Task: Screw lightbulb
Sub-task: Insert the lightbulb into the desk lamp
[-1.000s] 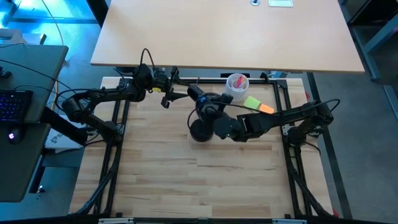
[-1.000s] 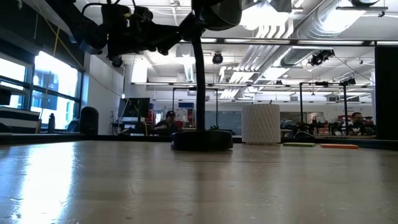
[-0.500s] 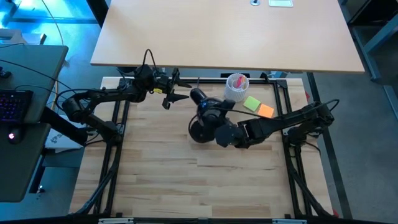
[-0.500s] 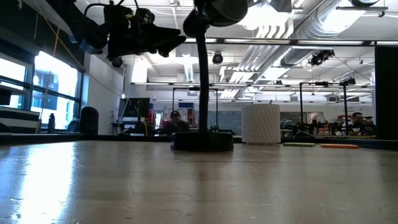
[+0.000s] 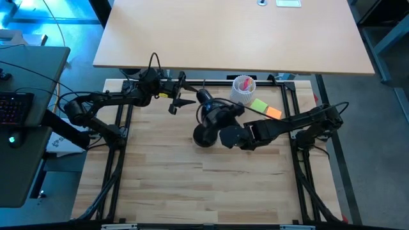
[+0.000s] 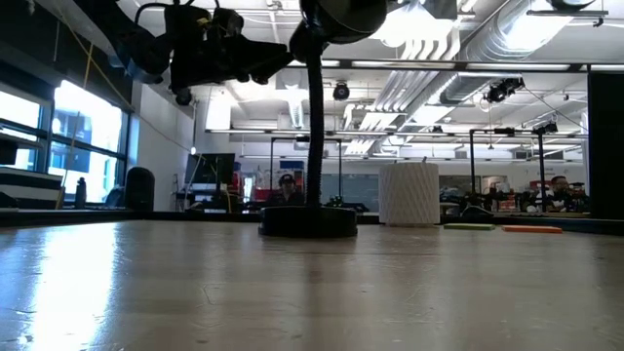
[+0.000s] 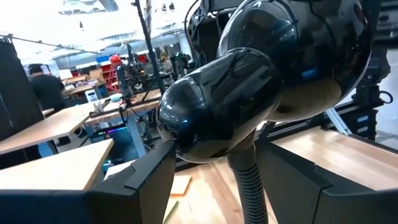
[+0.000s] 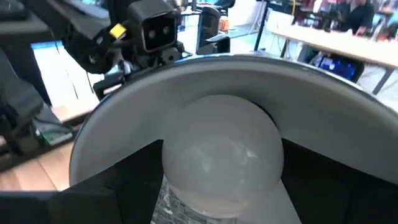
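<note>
A black desk lamp stands on its round base (image 5: 203,136) mid-table, its head (image 5: 217,114) raised on a ribbed neck (image 6: 314,127). The white lightbulb (image 8: 221,149) sits inside the head's white shade (image 8: 118,118), with silvery thread (image 8: 166,198) showing below it. My right gripper (image 5: 225,128) reaches into the shade and is shut on the bulb. My left gripper (image 5: 185,99) is at the head's rear, its fingers just short of the black rear dome (image 7: 211,118). My left gripper is part open, with the rear dome (image 7: 177,134) of the lamp head just beyond its two fingers. It comes in level from the table's left, with the neck (image 7: 249,186) passing down beyond the fingers. The lamp stays on its base. My right gripper pinches the bulb's round glass (image 8: 180,155) between its two fingers, one finger (image 8: 130,186) on each side. It comes nearly level from the table's right and near side, into the shade's mouth. The bulb sits in the shade.
A white ribbed cup (image 5: 243,88) stands at the far side behind the lamp, with green (image 5: 260,105) and orange (image 5: 273,113) pads beside it. Bare wooden tabletop (image 5: 192,185) fills the near half.
My right gripper has rolled about its own pointing line while staying on the bulb. The lamp's neck has swayed, and its base has slid slightly toward the table's left. Only my right gripper has kept its hold.
</note>
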`<state>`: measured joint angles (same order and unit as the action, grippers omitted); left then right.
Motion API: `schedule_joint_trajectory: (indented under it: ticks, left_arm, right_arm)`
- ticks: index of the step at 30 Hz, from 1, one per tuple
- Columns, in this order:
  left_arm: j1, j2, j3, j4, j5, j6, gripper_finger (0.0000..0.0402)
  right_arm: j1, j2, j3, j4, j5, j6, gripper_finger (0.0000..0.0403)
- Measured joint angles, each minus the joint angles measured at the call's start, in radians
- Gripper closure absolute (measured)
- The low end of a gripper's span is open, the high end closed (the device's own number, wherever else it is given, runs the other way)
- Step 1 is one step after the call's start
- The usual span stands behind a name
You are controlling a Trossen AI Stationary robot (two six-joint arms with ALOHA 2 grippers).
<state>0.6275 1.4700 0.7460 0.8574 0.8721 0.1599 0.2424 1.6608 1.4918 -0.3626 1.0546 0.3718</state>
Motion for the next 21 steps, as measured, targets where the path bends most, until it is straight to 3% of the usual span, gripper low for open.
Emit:
schedule_joint_trajectory:
  ticks: [16,21]
  left_arm:
    - [-0.011,0.0,0.0,-0.037,-0.018,0.078,0.0227]
    - [-0.048,0.0,0.0,-0.18,-0.13,0.189,0.0239]
  right_arm:
    - [-0.023,0.0,0.0,-0.105,0.031,0.302,0.0114]
    - [-0.026,0.0,0.0,-0.082,0.013,0.243,0.0114]
